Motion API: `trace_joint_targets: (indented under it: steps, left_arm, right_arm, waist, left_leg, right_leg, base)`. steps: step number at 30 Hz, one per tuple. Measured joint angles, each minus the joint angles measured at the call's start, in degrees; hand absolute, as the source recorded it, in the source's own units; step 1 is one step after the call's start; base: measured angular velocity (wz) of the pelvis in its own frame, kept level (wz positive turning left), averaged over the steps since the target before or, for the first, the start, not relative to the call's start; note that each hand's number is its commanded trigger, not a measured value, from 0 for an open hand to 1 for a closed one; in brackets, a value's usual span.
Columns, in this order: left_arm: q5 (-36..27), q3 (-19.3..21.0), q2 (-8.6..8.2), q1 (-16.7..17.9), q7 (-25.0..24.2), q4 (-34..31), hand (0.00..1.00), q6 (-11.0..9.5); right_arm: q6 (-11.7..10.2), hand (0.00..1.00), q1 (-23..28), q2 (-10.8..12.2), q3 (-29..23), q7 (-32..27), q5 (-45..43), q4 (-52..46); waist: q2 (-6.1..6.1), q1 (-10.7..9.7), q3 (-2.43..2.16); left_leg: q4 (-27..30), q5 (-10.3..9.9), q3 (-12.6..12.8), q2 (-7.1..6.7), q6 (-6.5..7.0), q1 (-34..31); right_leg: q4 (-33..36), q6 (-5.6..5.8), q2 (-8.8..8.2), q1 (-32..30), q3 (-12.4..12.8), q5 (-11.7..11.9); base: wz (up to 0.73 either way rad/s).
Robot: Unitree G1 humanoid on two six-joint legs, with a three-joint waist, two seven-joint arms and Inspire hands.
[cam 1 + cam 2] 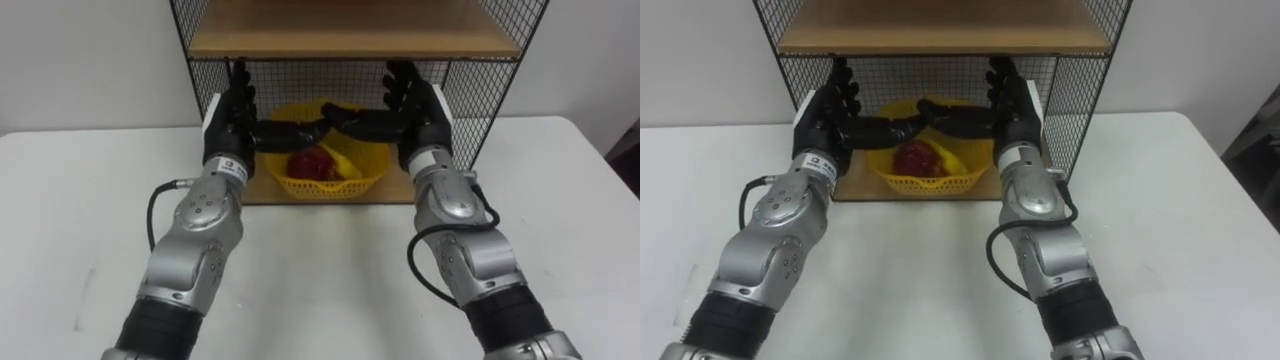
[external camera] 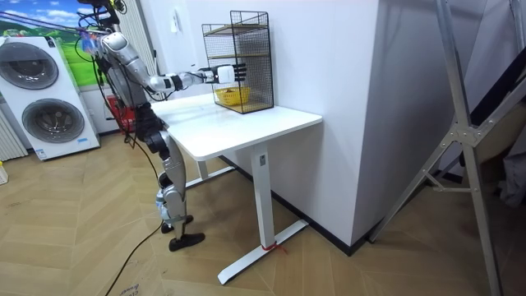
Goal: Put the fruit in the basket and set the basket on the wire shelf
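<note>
Nearest, the white table [image 1: 70,210] lies under both outstretched forearms. Further on, the left hand [image 1: 232,118] and right hand [image 1: 418,112] stand either side of the yellow basket [image 1: 330,188], fingers straight and apart, pointing up, thumbs stretched inward above its rim. The basket sits on the bottom board of the wire shelf [image 1: 478,110], holding a red fruit [image 1: 312,163] and a banana [image 1: 347,163].

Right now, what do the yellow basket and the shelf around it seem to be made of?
Yellow basket: probably plastic, with an even moulded lattice wall. Wire shelf: thin black metal mesh, it seems; its boards look like matte light wood.
</note>
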Motion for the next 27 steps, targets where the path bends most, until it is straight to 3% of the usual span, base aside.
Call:
trace_joint_targets:
  steps: [6, 11, 17, 24, 27]
  left_arm:
    - [-0.2, -0.8, 1.57, 3.7, -0.5, -5.5, 0.00, -0.1]
    - [0.0, -0.5, 2.24, 7.3, -2.9, -13.2, 0.00, -0.4]
    - [-0.7, -1.3, 2.15, 13.5, -6.9, -15.7, 0.00, -1.1]
    - [-0.7, -2.2, 2.16, 18.7, -8.9, -17.0, 0.00, -1.8]
    - [-0.7, -2.9, 2.84, 23.0, -9.5, -19.7, 0.00, -2.8]
  right_arm:
    - [0.0, 0.00, 3.2, -0.9, 0.0, 1.5, 0.0, -1.1]
    - [0.1, 0.00, 7.5, -2.6, -0.5, 4.0, 0.0, -9.0]
    - [0.1, 0.00, 11.2, -2.6, -0.9, 8.2, -1.5, -12.0]
    - [0.2, 0.00, 16.8, -2.6, -1.1, 10.5, -3.8, -17.2]
    - [-0.1, 0.00, 19.9, -2.6, -1.0, 11.7, -4.1, -20.8]
  waist:
    - [-0.09, -1.0, 0.00]
    - [-0.22, -1.1, -0.11]
    - [-0.94, -1.1, -0.47]
    - [-1.30, -1.0, -0.55]
    - [-1.37, -1.2, -0.53]
  left_leg:
    - [-0.3, 0.0, 0.0, 0.01, 0.00, 0.4]
    - [-0.6, 0.0, 0.5, 0.04, -0.01, 0.5]
    - [-1.0, 0.0, 0.7, 0.04, -0.02, 0.5]
    - [-1.0, 0.0, 0.6, 0.03, -0.01, -0.7]
    - [-1.1, 0.0, 0.6, 0.08, -0.02, -1.2]
  right_leg:
    - [0.0, 0.03, -0.09, 0.2, -0.5, 0.0]
    - [0.0, -0.03, 0.13, 0.0, 0.0, -0.1]
    - [0.0, -0.05, 0.19, -0.1, 0.2, -0.1]
    - [0.0, -0.05, 0.16, -1.2, 0.2, -0.1]
    - [0.0, -0.05, 0.25, -1.5, 0.3, -0.1]
  base:
    - [-0.01]
    - [-0.05]
    - [0.00]
    - [0.00]
    - [0.00]
